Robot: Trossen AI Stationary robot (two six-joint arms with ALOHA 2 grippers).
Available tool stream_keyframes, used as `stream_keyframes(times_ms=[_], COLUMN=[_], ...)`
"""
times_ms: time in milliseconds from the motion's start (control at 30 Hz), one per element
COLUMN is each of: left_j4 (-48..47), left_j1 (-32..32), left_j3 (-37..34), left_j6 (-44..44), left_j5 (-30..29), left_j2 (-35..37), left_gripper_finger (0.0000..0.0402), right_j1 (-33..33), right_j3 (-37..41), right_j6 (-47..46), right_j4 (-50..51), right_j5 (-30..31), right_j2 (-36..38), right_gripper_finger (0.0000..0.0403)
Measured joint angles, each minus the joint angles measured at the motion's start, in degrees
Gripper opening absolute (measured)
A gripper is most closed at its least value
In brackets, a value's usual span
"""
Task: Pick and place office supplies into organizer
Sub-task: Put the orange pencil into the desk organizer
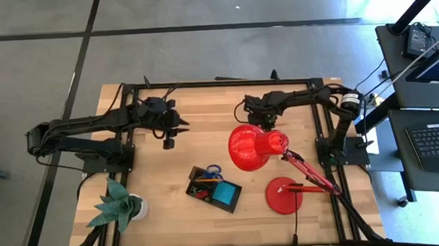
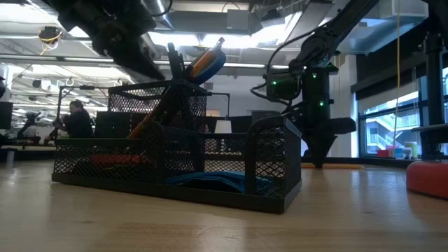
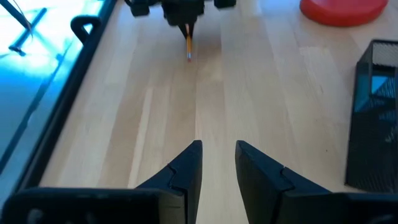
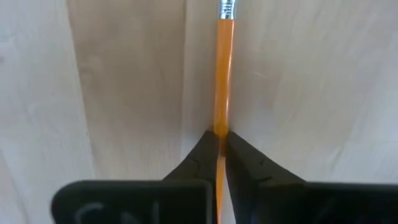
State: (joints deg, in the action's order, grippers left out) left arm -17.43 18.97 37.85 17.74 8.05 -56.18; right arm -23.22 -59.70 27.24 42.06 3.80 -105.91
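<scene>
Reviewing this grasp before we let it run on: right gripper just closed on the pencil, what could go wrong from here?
1. The right gripper pinches the pencil with only its fingertips; the pencil may pivot or slip on lifting.
2. The lamp stands between this arm and the organizer; a direct carry could clip its shade.
3. The organizer's tall cup already holds scissors and pens, so insertion may jam.

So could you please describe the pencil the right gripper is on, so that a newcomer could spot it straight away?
Start at the big red lamp shade in the middle of the table. Just behind it, the right gripper is shut on an orange wooden pencil lying on bare wood. Unlike the supplies standing in the black mesh organizer, it lies alone, its silver ferrule pointing away from the gripper.
</scene>
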Motion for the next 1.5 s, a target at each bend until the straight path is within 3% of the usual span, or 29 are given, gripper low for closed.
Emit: stream_keyframes(times_ms=[333, 400, 467, 600, 967, 1233, 1500], left_j4=[3.12, 3.12, 3.12, 3.03, 3.48, 4.26, 6.80], left_j1=[-0.01, 0.01, 0.01, -0.01, -0.05, -0.05, 0.27], left_j3=[0.00, 0.00, 0.00, -0.01, -0.02, -0.02, 0.00], left_j6=[0.41, 0.42, 0.44, 0.42, 0.46, -0.89, -0.48], left_j5=[0.00, 0.00, 0.00, -0.02, -1.67, -9.16, -10.06], left_j2=[0.00, -0.01, -0.02, -0.04, -1.93, -11.49, -24.35], left_gripper_finger=[0.0090, 0.0090, 0.0090, 0.0090, 0.0090, 0.0091, 0.0112], right_j1=[1.96, 1.97, 2.10, 2.50, 4.66, 6.92, 7.89], right_j3=[-0.37, -0.36, -0.88, -0.45, -3.52, -9.46, -11.50], right_j6=[-6.62, -7.89, -9.07, -10.82, -12.06, -11.95, -12.92], right_j4=[-3.24, -7.78, -19.66, -26.67, -44.15, -44.81, -44.98], right_j5=[-0.23, -1.43, -4.75, -11.42, -13.90, -14.14, -14.05], right_j2=[-0.04, -0.13, -0.94, -2.32, -12.21, -15.48, -17.79], right_gripper_finger=[0.0018, 0.0018, 0.0017, 0.0013, 0.0002, 0.0002, 0.0001])
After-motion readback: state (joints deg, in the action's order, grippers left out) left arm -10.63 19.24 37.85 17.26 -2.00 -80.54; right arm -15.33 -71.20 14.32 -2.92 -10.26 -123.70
